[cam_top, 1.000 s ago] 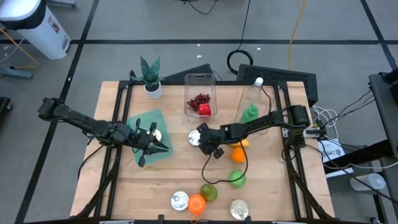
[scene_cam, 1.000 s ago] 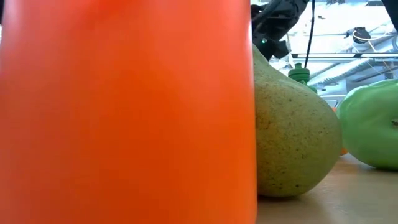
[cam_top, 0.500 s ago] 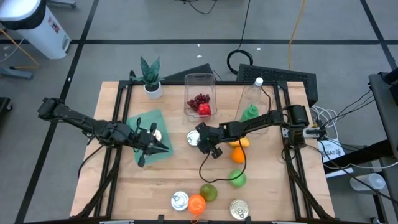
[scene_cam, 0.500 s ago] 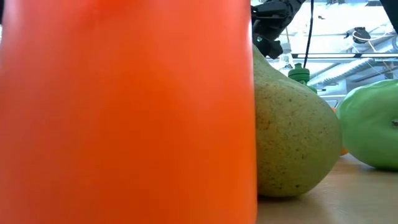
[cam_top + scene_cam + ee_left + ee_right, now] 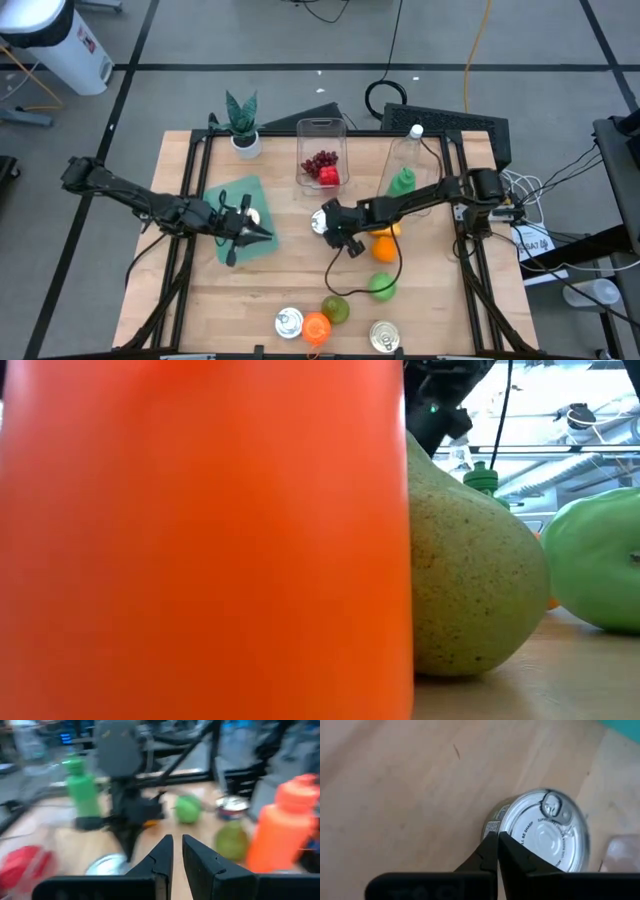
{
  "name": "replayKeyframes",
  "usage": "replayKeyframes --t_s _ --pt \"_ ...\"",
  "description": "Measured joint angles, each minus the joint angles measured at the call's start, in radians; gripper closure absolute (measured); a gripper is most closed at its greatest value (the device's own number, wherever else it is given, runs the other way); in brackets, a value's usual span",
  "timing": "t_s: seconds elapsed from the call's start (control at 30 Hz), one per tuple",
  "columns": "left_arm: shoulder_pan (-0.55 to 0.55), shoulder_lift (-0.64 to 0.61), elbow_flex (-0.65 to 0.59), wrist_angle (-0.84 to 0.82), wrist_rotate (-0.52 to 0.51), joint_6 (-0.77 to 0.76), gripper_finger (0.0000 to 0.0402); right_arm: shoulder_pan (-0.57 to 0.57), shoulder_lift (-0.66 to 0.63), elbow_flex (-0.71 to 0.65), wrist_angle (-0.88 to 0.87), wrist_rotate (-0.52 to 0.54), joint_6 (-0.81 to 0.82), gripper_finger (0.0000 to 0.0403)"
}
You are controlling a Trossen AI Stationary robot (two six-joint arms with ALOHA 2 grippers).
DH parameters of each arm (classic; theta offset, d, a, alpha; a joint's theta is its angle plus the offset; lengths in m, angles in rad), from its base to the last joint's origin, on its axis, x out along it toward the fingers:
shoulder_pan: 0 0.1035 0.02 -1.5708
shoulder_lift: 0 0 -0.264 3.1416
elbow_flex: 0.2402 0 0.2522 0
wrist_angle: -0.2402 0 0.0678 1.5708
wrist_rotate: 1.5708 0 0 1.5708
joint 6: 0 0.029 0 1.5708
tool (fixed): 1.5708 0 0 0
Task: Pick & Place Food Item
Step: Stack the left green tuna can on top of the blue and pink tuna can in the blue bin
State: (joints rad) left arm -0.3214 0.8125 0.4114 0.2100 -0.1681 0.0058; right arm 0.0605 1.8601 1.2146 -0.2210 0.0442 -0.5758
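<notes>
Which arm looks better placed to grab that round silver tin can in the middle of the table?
Probably the right: the right gripper, jaws shut, sits right beside the round silver tin can. The left gripper waits farther off over the green cloth.

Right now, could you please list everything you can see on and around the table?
Tins: three, silver; two at the near edge, one mid-table by the right fingers.
Bottle: one, orange, near edge.
Pear: one, olive, beside it.
Green apple: one.
Orange: one.
Green bottle: one.
Clear bin: one, holding red fruit.
Plant: one, white pot.
Green cloth: one, left.
Left gripper: fingers shut, over the cloth.
Right gripper: fingers shut, empty.
</notes>
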Motion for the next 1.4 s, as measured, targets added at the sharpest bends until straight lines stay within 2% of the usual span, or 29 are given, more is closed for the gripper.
replayKeyframes --t_s 0.13,0.23,0.33,0.47,0.67,0.8,0.9,1.03,1.2,1.4 --pt "0.004 0.072 0.000 -0.005 -0.130 0.012 0.0350 -0.011 -0.040 0.009 0.021 -0.047 0.023 0.0403" --pt "0.024 0.151 0.000 0.000 -0.145 0.010 0.0347 -0.022 -0.035 0.011 0.023 -0.055 0.050 0.0403" --pt "0.043 0.243 0.000 0.002 -0.149 0.052 0.0325 -0.030 -0.036 0.009 0.004 -0.069 0.062 0.0403" --pt "0.057 0.356 0.000 0.041 -0.175 0.143 0.0274 -0.035 -0.038 0.010 0.014 -0.076 0.081 0.0403" --pt "0.076 0.478 0.013 0.140 -0.175 0.231 0.0175 -0.035 -0.038 0.011 0.021 -0.081 0.097 0.0403" --pt "0.076 0.549 0.053 0.152 -0.181 0.290 0.0112 -0.043 -0.038 0.011 0.026 -0.128 0.141 0.0403" --pt "0.077 0.599 0.092 0.152 -0.222 0.313 0.0074 -0.053 -0.038 0.011 0.041 -0.158 0.184 0.0403" --pt "0.092 0.663 0.146 0.145 -0.226 0.353 0.0036 -0.075 -0.039 0.011 0.060 -0.193 0.259 0.0403" --pt "0.116 0.733 0.220 0.042 -0.224 0.342 0.0006 -0.107 -0.040 0.012 0.086 -0.247 0.324 0.0403" --pt "0.142 0.808 0.280 0.029 -0.216 0.357 0.0010 -0.128 -0.040 0.012 0.115 -0.311 0.376 0.0403"
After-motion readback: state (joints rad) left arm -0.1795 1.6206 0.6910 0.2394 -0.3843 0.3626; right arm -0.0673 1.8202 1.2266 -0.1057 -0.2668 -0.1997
